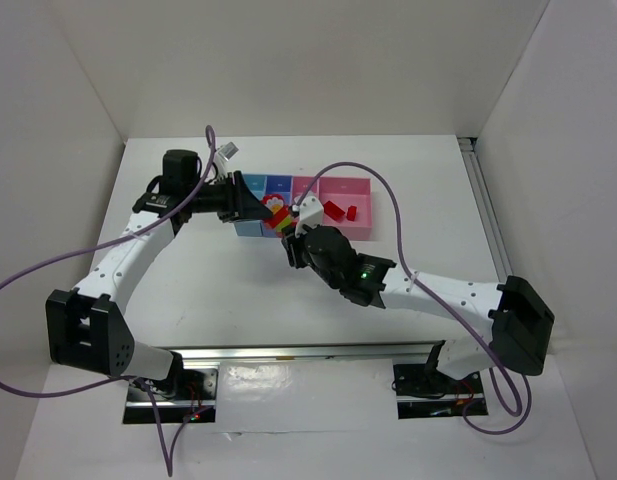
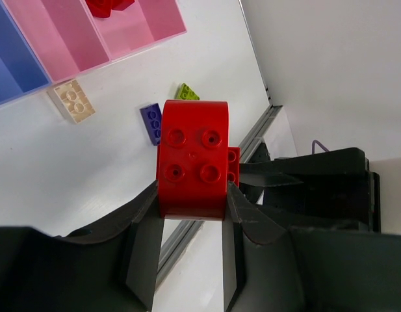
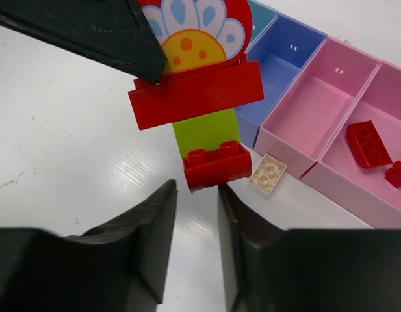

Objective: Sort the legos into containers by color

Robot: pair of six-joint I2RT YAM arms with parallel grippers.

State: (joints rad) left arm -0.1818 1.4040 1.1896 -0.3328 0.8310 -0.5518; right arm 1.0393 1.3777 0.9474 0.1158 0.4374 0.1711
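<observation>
Left gripper (image 2: 194, 195) clamps the red flower-faced stack (image 3: 197, 84). Right gripper (image 3: 195, 195) gapes open just short of its small red bottom brick (image 3: 213, 166), tan brick (image 3: 268, 174) lying by the pink bin (image 3: 304, 110)

Bright, even light — soft shadows (slight glare).

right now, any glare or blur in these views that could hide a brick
Top external: even light, soft shadows, a bright sheen only on the rail. Left wrist: the red brick is sharp, with no glare. Right wrist: streaky glare on the table, yet the tan brick reads clear.
</observation>
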